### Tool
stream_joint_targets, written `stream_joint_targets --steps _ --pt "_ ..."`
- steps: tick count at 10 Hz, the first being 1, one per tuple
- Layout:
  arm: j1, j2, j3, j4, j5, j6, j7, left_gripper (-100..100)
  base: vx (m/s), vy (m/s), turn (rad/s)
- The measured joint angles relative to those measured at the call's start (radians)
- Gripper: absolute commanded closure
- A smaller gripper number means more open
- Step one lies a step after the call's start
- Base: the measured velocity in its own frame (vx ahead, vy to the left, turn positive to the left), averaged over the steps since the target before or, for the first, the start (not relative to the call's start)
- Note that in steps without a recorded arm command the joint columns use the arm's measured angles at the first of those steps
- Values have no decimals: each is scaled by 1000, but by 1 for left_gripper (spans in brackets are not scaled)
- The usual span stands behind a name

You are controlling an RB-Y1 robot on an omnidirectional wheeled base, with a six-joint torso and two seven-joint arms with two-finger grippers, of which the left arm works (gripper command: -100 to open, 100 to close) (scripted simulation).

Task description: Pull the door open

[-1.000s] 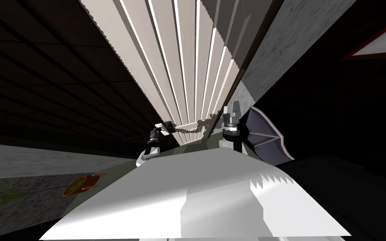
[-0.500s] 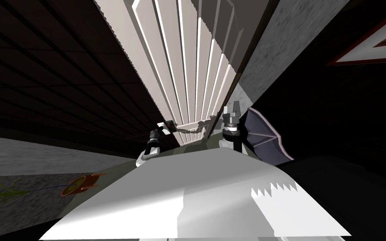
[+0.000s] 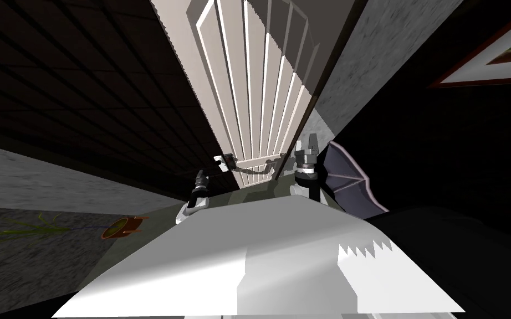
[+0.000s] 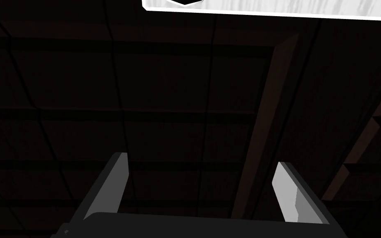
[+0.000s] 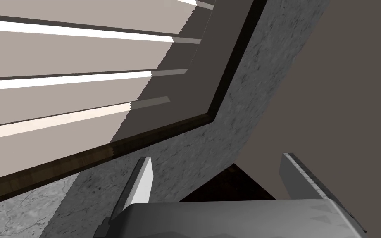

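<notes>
The white panelled door (image 3: 249, 83) stands partly swung, with its lever handle (image 3: 249, 165) low on the leaf. My left gripper (image 3: 200, 176) hangs a little below and to the left of the handle, apart from it. Its fingers are open with nothing between them (image 4: 202, 182), and they face a dark tiled surface (image 4: 103, 103) with a white slab (image 4: 268, 8) beyond. My right gripper (image 3: 312, 139) is raised by the door's dark frame (image 3: 326, 83). It is open and empty (image 5: 218, 173), pointing at the frame (image 5: 103, 153) and the grey wall (image 5: 247, 82).
A dark tiled surface (image 3: 82, 83) spreads to the left of the door. A grey wall (image 3: 371, 50) runs along the right, with a framed picture (image 3: 498, 55) further right. A dark ribbed, umbrella-like thing (image 3: 351, 180) lies by my right arm. A potted plant (image 3: 120, 227) stands at the lower left.
The door's free edge has swung rightward in the head view. My left gripper, which was at the handle's end, is now off it and lower left. The view itself also shifted slightly.
</notes>
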Motion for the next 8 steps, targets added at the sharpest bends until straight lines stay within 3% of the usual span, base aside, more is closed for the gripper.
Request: stream_joint_targets --steps 3,5,8 --pt "-2 0 -32 -16 0 -4 13 -100 -157 -96 -91" --pt "-3 -14 -45 -42 -4 6 11 -100 -34 -11 78" --pt "19 4 7 -14 1 10 2 -100 16 62 151"
